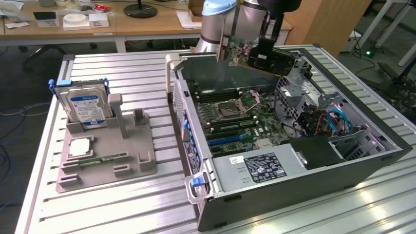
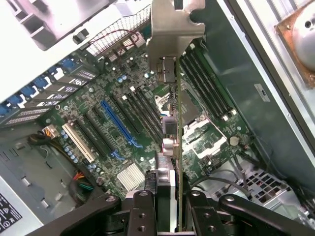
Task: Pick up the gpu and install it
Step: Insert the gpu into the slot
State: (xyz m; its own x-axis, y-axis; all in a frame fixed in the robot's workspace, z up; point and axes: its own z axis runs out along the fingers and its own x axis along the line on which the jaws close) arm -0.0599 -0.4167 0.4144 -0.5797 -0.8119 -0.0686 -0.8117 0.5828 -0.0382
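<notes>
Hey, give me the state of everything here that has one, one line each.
gpu: held in the air over the computer case, not in a slot.
gripper: shut on the gpu.
computer case: lying on its side, open.
hard drive: upright in the gray stand.
memory stick: standing on its long edge in the stand.

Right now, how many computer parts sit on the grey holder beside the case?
3: hard drive upright at the far end, square silvery chip flat in the middle, slim green memory stick nearer the camera. None seems hidden.
</notes>
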